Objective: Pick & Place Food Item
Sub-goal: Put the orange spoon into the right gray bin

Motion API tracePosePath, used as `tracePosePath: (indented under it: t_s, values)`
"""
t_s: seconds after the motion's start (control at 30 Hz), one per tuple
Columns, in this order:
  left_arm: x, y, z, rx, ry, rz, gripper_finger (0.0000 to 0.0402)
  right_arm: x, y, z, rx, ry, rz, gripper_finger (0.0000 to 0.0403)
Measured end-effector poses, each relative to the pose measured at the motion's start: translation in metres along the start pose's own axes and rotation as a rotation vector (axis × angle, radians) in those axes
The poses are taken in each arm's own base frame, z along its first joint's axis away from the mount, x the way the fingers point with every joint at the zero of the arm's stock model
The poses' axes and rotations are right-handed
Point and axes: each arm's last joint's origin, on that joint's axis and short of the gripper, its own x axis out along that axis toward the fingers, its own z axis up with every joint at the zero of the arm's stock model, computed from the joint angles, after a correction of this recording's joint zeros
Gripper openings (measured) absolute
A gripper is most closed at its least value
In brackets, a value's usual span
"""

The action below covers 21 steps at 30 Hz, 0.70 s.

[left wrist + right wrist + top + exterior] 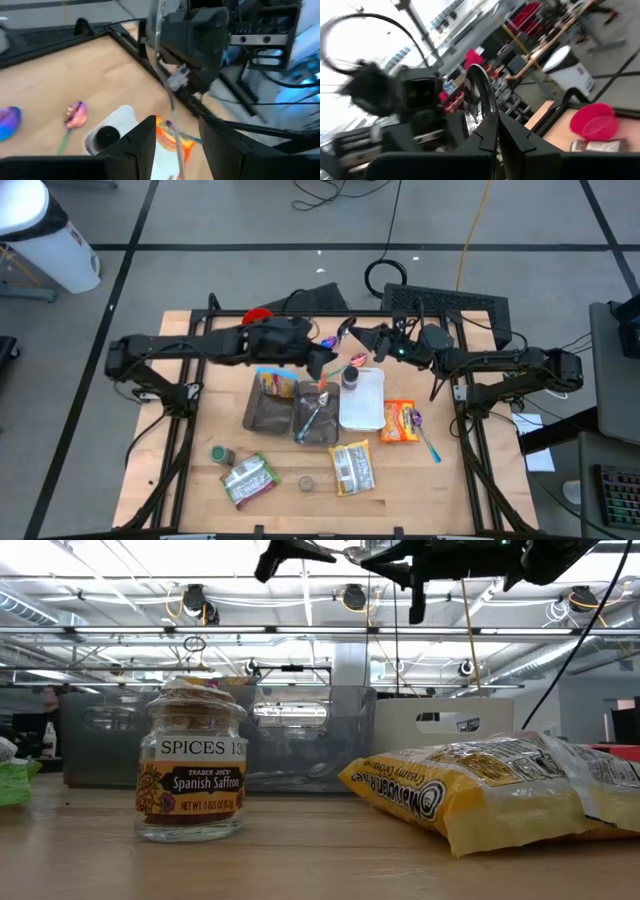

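My left gripper (322,365) hangs above the far left corner of the white tray (368,412). Its fingers are parted either side of a thin handle without pinching it, I judge to take it over. Just beyond the tray's far edge, my right gripper (490,132) is clamped on a metal spoon (477,95). No food is held. The likeliest item, an orange packet (400,421), lies flat, glossy and printed, touching the tray's right edge.

A white bin (45,240) stands on the grey floor (200,220) beyond the wooden tabletop (190,490), with a coiled black cable (385,275) and a yellow cord (470,230) nearby.
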Motion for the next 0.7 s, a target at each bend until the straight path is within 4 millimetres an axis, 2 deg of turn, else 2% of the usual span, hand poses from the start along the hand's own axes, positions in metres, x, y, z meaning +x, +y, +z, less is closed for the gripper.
tracePosePath:
  t_s: [0.17, 0.27, 0.43, 0.7]
  values:
    - [0.021, -0.015, 0.008, 0.111, 0.113, 0.155, 0.0159, 0.0, -0.002, 0.001, 0.001, -0.049, -0.05, 0.0]
    - [0.028, -0.026, 0.014, 0.199, 0.124, 0.238, 0.0159, 0.0, -0.002, 0.002, 0.007, -0.058, -0.058, 0.0]
    - [0.034, -0.036, 0.017, 0.348, 0.155, 0.388, 0.0159, 0.0, -0.002, 0.001, 0.007, -0.049, -0.062, 0.0]
    - [0.037, -0.044, 0.022, 0.459, 0.144, 0.468, 0.0159, 0.0, -0.003, 0.001, 0.004, -0.044, -0.067, 0.0]
